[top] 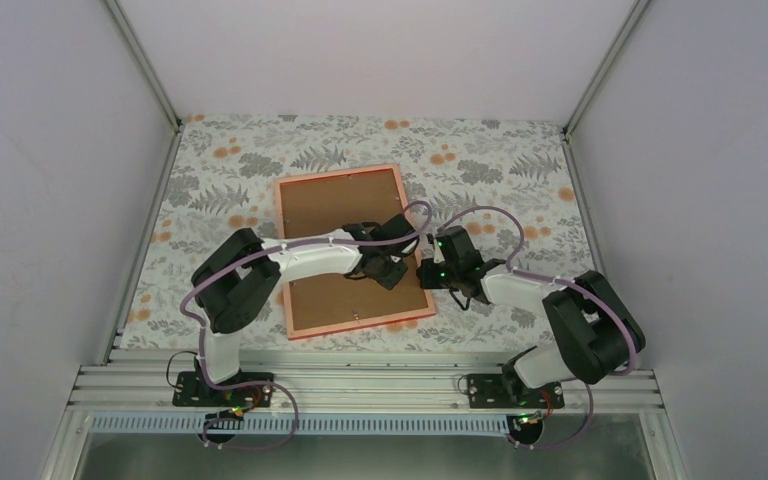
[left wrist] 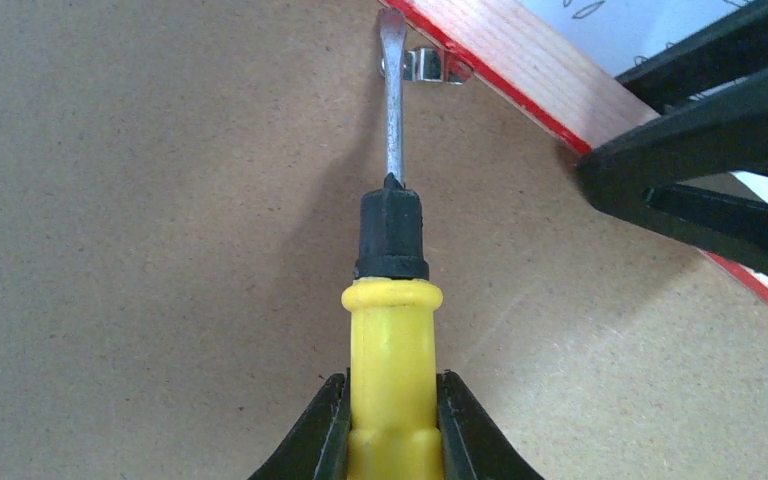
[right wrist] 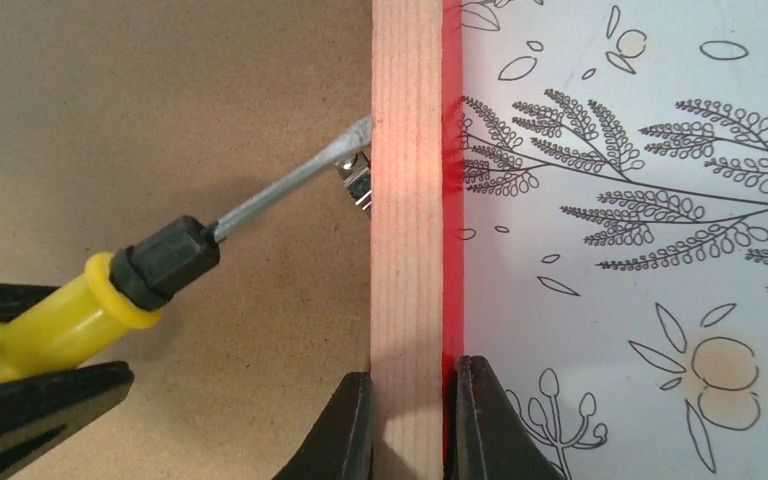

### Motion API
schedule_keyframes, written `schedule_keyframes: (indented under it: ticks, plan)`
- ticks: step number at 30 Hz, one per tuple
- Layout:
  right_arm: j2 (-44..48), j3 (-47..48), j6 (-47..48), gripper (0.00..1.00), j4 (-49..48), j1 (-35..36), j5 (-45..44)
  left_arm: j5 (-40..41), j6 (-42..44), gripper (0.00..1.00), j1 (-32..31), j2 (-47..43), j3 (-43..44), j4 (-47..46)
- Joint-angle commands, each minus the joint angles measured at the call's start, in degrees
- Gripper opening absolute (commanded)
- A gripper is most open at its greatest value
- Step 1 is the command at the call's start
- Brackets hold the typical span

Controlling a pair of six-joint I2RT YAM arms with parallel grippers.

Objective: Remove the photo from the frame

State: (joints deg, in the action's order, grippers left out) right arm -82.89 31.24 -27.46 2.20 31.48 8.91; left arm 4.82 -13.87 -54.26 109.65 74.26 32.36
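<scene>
Frame (top: pixel 330 205): face-down mid-table, brown back up. Left gripper (left wrist: pixel 392 385): closed on yellow screwdriver (left wrist: pixel 392 330), tip at metal tab (right wrist: pixel 358 185), frame's 4 o'clock edge. Right gripper (right wrist: pixel 410 385): pinching that same rail.

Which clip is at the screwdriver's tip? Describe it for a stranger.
Find the large red-rimmed wooden frame face down on the floral table. On its right rail, at the yellow-handled screwdriver's tip, sits a small bent clip: shiny silver metal against brown board and pale wood.
</scene>
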Motion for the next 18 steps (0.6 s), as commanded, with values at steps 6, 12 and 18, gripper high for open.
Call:
schedule_keyframes:
  ticks: [6, 12, 18]
  plan:
    - [-0.21, -0.25, 0.66, 0.04, 1.62, 0.09, 1.60, -1.32, 2.45, 0.02, -1.31, 0.13, 0.98, 2.56]
    - [0.44, -0.22, 0.66, 0.04, 1.98, -0.10, 1.25, -0.23, 1.36, 0.02, -1.90, 0.06, 1.09, 4.96]
    - [0.53, -0.35, 0.66, 0.04, 2.15, -0.31, 1.20, 1.49, -1.07, 0.02, -1.92, -0.78, -0.14, 5.20]
